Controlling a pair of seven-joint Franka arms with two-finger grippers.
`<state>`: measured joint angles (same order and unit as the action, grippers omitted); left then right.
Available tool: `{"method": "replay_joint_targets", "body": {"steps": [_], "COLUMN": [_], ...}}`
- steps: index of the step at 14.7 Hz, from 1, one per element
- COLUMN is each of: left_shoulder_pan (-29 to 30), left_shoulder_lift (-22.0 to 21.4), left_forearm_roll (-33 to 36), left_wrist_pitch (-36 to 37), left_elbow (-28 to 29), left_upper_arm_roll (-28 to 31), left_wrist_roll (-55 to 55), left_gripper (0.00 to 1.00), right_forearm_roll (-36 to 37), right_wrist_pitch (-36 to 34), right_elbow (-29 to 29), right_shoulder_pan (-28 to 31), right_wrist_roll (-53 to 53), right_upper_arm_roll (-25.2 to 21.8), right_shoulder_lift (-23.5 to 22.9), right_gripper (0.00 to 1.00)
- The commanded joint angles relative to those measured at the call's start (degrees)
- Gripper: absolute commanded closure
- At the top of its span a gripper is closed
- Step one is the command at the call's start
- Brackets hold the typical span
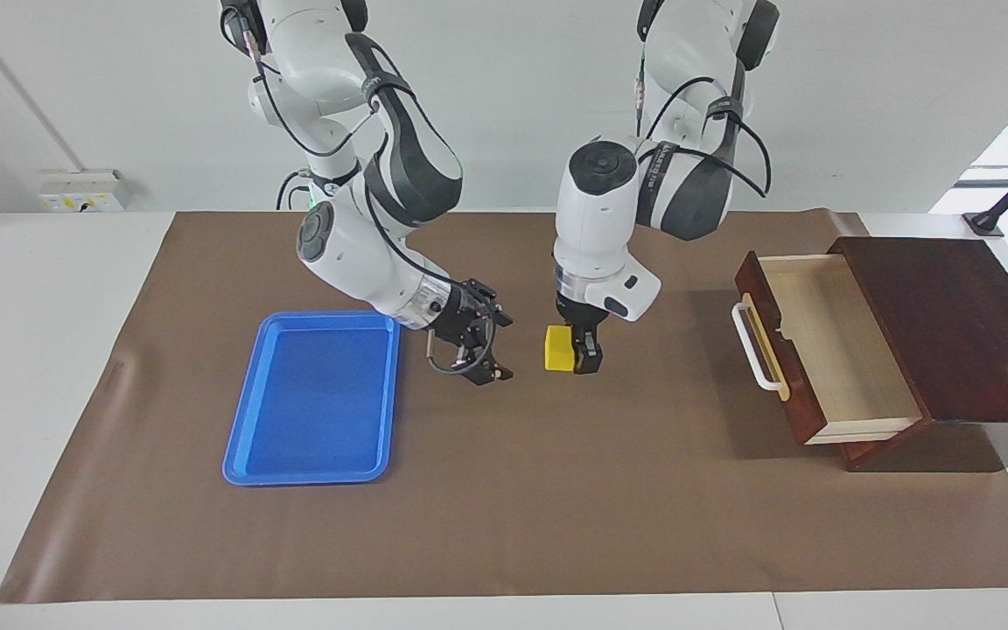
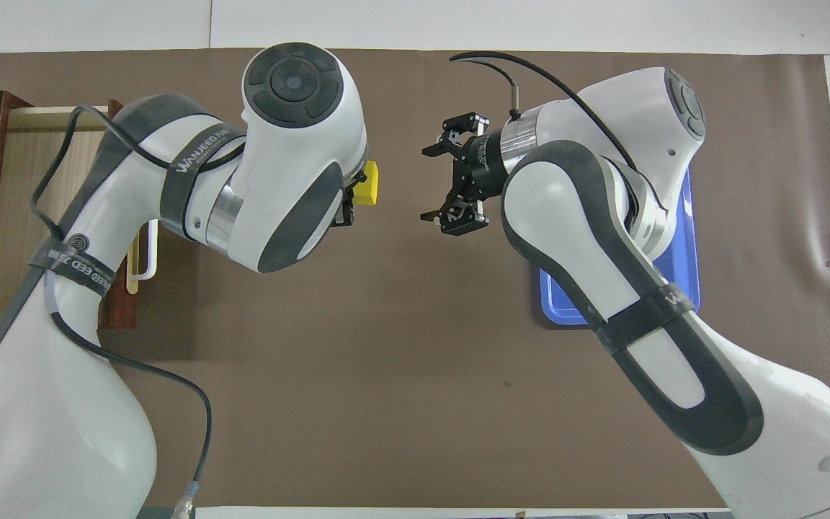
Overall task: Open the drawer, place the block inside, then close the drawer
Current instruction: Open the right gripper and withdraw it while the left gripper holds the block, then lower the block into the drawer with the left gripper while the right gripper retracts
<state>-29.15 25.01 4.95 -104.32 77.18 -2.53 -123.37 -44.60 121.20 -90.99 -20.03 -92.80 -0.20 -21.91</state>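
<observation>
The drawer point(image 1: 845, 350) stands pulled open from its dark wooden cabinet point(image 1: 950, 324) at the left arm's end of the table. Its pale interior is empty and its white handle point(image 1: 751, 346) faces the middle. It also shows in the overhead view point(image 2: 19, 202), partly under the left arm. My left gripper point(image 1: 576, 354) points down over the middle of the brown mat, shut on the yellow block point(image 1: 558, 348), which also shows in the overhead view point(image 2: 367, 184). My right gripper point(image 1: 484, 372) is open and empty beside the block, toward the tray.
A flat blue tray point(image 1: 316, 398) lies empty on the brown mat point(image 1: 504, 507) toward the right arm's end; in the overhead view the tray point(image 2: 563, 313) is mostly covered by the right arm. White table borders the mat.
</observation>
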Motion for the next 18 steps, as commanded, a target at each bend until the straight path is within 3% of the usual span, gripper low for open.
{"method": "replay_joint_targets", "body": {"steps": [1,6,10,12,15,18], "left_shoulder_pan": [4.4,15.3,25.0,28.5,32.0,33.5], "left_shoulder_lift": [-2.9,-8.2,-9.6,-11.0,-16.0,-18.1], "left_forearm_roll": [0.0,-2.7,-2.7,-2.3,-2.1,-2.0], "left_wrist_pitch": [6.2,9.3,8.4,5.3,-1.0,-7.6], "left_elbow": [0.2,0.1,0.8,4.4,15.4,22.0], "left_upper_arm_roll": [-0.3,-0.2,-0.1,0.0,0.2,0.2], "left_wrist_roll": [6.2,18.6,25.3,28.6,36.7,37.5], "left_gripper": [1.00,1.00,1.00,1.00,1.00,1.00], "right_forearm_roll": [3.4,11.3,22.0,27.6,33.4,39.2], "right_wrist_pitch": [-2.3,-9.7,-17.7,-20.9,-24.2,-26.3], "right_elbow": [-0.9,-0.4,-0.4,-0.4,-0.4,-0.4], "right_shoulder_pan": [3.1,9.2,13.6,15.2,18.5,20.6], "right_wrist_roll": [1.9,12.3,28.3,36.9,50.1,62.6], "right_upper_arm_roll": [0.2,0.1,0.1,0.1,0.1,0.1], "right_shoulder_lift": [3.9,7.9,13.1,15.8,18.9,20.7], "right_gripper": [0.00,0.00,0.00,0.00,0.00,0.00]}}
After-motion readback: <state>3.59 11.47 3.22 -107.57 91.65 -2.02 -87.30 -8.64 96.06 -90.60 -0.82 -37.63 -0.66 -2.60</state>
